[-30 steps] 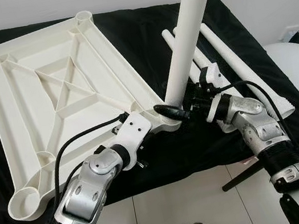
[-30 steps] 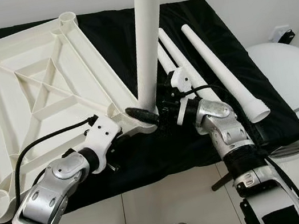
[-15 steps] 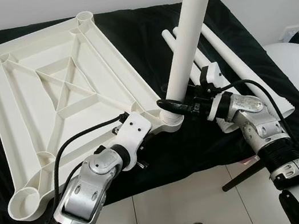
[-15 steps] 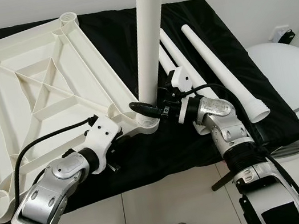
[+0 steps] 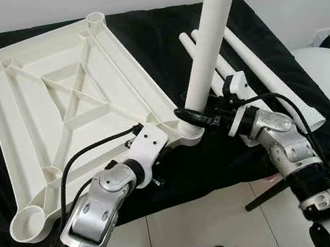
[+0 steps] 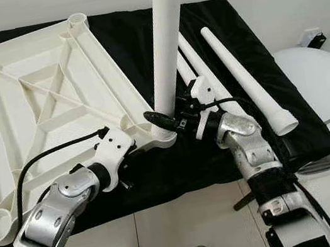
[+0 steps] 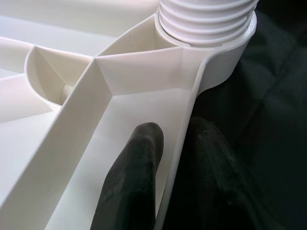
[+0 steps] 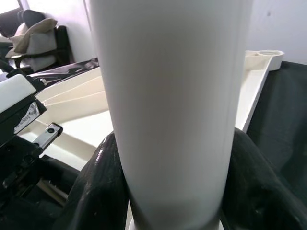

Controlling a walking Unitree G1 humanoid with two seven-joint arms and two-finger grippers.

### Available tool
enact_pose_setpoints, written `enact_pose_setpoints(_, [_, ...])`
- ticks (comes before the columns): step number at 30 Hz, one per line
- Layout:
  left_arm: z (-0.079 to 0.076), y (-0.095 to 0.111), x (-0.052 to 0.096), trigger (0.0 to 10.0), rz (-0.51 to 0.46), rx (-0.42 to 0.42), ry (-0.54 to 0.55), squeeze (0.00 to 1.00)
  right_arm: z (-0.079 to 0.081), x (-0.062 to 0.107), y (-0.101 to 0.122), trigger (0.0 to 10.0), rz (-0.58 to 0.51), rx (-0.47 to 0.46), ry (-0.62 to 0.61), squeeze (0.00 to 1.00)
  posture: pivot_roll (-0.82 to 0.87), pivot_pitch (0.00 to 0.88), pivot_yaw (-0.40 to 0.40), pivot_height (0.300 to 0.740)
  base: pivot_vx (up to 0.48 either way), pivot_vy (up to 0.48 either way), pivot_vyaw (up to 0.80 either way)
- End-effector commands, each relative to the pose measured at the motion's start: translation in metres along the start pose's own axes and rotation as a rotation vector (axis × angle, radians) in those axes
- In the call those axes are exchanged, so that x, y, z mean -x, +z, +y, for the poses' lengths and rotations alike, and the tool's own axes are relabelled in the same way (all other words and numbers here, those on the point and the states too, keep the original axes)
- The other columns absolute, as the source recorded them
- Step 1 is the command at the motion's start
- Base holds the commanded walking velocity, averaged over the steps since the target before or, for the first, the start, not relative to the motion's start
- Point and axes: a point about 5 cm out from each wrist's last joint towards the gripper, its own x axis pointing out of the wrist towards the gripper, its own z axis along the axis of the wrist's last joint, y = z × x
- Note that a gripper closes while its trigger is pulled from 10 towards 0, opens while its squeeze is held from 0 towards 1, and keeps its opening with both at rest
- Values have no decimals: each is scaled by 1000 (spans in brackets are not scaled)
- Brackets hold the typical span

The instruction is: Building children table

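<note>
Lying upside down on the black cloth (image 5: pixel 157 41), the white tabletop (image 5: pixel 55 117) shows its ribbed underside, and only one of its four corner sockets is filled, so by my reading the build is at an early stage. That filled socket is the corner just ahead of the left gripper (image 7: pixel 160 153), whose two black fingers pinch the tabletop's rim wall, one inside and one outside, holding the frame steady. Standing in it is the first leg (image 5: pixel 210 32), which rises almost upright with a slight lean; its threaded end (image 7: pixel 206 21) shows several turns above the socket's lip, so it looks only partly screwed home. The right gripper (image 6: pixel 164 118) is closed around this leg low down, just above the socket, a finger on each side of the tube. Beyond the right gripper three spare legs (image 6: pixel 243 77) lie side by side on the cloth, waiting, and the three open sockets lie well apart from both grippers at the other corners. Room is tight near the right arm: the cloth's edge and a white rounded appliance (image 6: pixel 321 102) sit close beside it, while the space above the tabletop is free.
</note>
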Motion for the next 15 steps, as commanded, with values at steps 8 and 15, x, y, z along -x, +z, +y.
enact_pose_setpoints(8, [-9,8,-3,10000,-32,12,-52,0,4,-1,6,0,-47,-5,-203,0,69,183,-74,740,0,0,0])
enact_pose_setpoints(15, [-8,9,-4,10000,-33,16,-46,0,13,-6,11,0,-77,-18,-338,0,66,186,-74,740,0,0,0])
